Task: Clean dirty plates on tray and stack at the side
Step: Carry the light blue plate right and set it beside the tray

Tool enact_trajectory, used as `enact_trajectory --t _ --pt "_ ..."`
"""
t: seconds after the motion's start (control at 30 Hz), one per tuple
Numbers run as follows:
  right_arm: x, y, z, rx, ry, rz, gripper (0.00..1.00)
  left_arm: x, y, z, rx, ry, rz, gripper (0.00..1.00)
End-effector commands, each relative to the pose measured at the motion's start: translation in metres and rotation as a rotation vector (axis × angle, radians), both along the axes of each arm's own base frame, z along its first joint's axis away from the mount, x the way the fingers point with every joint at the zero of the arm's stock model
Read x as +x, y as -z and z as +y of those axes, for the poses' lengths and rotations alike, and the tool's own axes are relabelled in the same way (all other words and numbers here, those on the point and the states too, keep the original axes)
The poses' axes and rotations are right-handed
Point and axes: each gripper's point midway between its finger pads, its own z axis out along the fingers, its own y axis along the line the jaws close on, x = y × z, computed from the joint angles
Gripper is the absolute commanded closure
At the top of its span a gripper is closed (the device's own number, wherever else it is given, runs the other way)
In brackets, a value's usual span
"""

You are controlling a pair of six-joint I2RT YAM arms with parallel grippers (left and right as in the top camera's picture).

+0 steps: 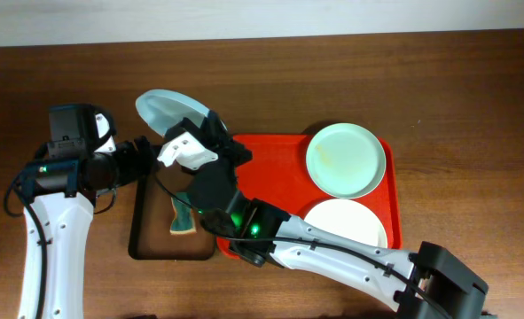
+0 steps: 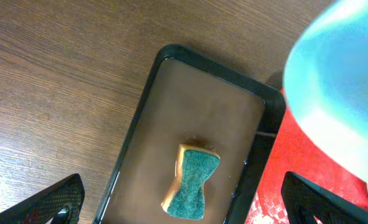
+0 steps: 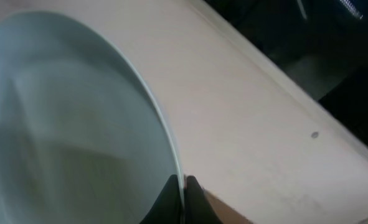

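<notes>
Three round glossy plates are in play: the pale blue plate (image 1: 167, 109) is pinched at its rim by the right pincer (image 1: 210, 127), its fingers pressed together on the edge, holding it tilted off the table just past the large flat red plastic tray (image 1: 275, 168). Well to the right of that pincer, the pale green plate (image 1: 345, 159) and white plate (image 1: 346, 223) lie on the tray. The left pincer (image 2: 184, 205) hangs spread wide, empty, behind and to the left of the green-and-yellow sponge (image 2: 192, 185) in the narrow black tray (image 2: 147, 106). The wiping step seems at hand; next, that spread pincer likely needs to descend and grasp the sponge.
</notes>
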Motion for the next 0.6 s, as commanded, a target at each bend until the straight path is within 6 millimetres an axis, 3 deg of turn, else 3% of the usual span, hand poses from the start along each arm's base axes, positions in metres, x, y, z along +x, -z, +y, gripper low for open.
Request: enact_trajectory --t 0.0,0.1,0.23,0.33,0.47,0.5,0.53,0.57 --pt "0.009 0.016 -0.017 0.229 0.076 0.091 0.96 0.002 -0.008 -0.001 -0.013 -0.005 -0.026 0.01" --pt "0.020 0.066 -0.022 0.422 0.049 0.323 0.96 0.002 -0.008 -0.001 -0.013 -0.005 -0.026 0.01" --pt "0.033 0.075 -0.040 0.603 0.043 0.470 0.96 0.002 -0.008 -0.001 -0.013 -0.005 -0.026 0.01" --pt "0.041 0.073 -0.075 0.753 0.045 0.636 0.96 0.002 -0.008 -0.001 -0.013 -0.005 -0.026 0.01" --pt "0.060 0.086 -0.180 0.994 0.099 0.914 0.96 0.002 -0.008 -0.001 -0.013 -0.006 -0.026 0.01" --pt "0.062 0.098 -0.229 1.059 0.205 0.954 0.96 0.002 -0.008 -0.001 -0.013 -0.005 -0.026 0.01" --pt "0.062 0.105 -0.259 1.098 0.278 0.965 0.96 0.002 -0.008 -0.001 -0.013 -0.005 -0.026 0.01" --pt "0.055 0.117 -0.319 1.165 0.443 0.964 0.96 0.002 -0.008 -0.001 -0.013 -0.005 -0.026 0.01"
